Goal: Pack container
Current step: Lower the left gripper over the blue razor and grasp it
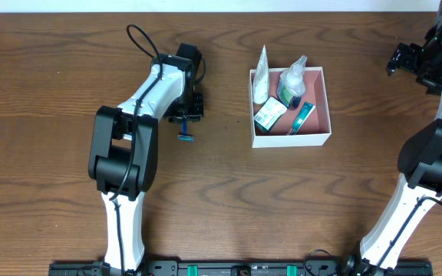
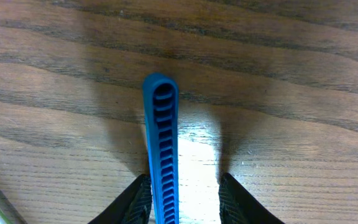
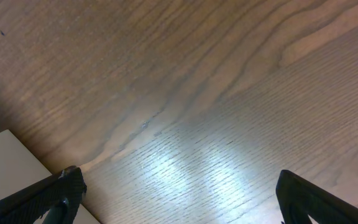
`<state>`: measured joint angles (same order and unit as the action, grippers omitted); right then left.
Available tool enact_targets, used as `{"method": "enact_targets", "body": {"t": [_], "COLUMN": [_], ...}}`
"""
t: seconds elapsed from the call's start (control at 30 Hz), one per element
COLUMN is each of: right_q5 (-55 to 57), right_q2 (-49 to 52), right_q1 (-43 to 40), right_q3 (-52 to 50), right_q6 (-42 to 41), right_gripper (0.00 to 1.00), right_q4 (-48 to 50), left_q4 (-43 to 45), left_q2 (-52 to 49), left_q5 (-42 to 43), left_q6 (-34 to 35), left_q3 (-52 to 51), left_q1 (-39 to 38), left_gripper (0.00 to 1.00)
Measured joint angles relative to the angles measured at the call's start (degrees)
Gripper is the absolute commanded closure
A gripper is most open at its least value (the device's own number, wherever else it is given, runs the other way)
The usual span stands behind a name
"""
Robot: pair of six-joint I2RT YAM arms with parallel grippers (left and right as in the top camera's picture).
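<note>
The left gripper points down at the wooden table with its jaws partly apart. A ribbed blue handle lies between them. In the left wrist view the handle rests against one black finger, and a bare strip of wood separates it from the other, so it is not clamped.

The right gripper hangs wide open and empty at the table's far right edge, well apart from everything else.

The container – a square, shallow, white-walled box with a pink-brown floor – sits on the table to the right of the left arm. Inside it are a white tube, a clear bottle with greenish contents, a small green-and-white packet and a slim teal item.
</note>
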<state>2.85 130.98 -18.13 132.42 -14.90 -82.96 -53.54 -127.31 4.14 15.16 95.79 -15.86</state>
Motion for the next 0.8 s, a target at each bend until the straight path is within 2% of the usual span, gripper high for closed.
{"method": "enact_targets", "body": {"t": [0.07,0.17,0.33,0.37,0.4,0.8], "right_q5": [0.0,0.0,0.0,0.0,0.0,0.0], "right_q2": [0.0,0.0,0.0,0.0,0.0,0.0], "right_q1": [0.0,0.0,0.0,0.0,0.0,0.0], "right_q3": [0.0,0.0,0.0,0.0,0.0,0.0], "right_q6": [0.0,0.0,0.0,0.0,0.0,0.0], "right_gripper": [0.01,0.01,0.01,0.01,0.01,0.01], "right_q4": [0.0,0.0,0.0,0.0,0.0,0.0], "left_q4": [0.0,0.0,0.0,0.0,0.0,-0.2], "left_q2": [0.0,0.0,0.0,0.0,0.0,0.0], "left_q5": [0.0,0.0,0.0,0.0,0.0,0.0], "left_q6": [0.0,0.2,0.1,0.0,0.3,-0.1], "left_q3": [0.0,0.0,0.0,0.0,0.0,0.1], "left_q1": [0.0,0.0,0.0,0.0,0.0,0.0], "left_gripper": [0.68,0.76,0.81,0.89,0.91,0.94]}}
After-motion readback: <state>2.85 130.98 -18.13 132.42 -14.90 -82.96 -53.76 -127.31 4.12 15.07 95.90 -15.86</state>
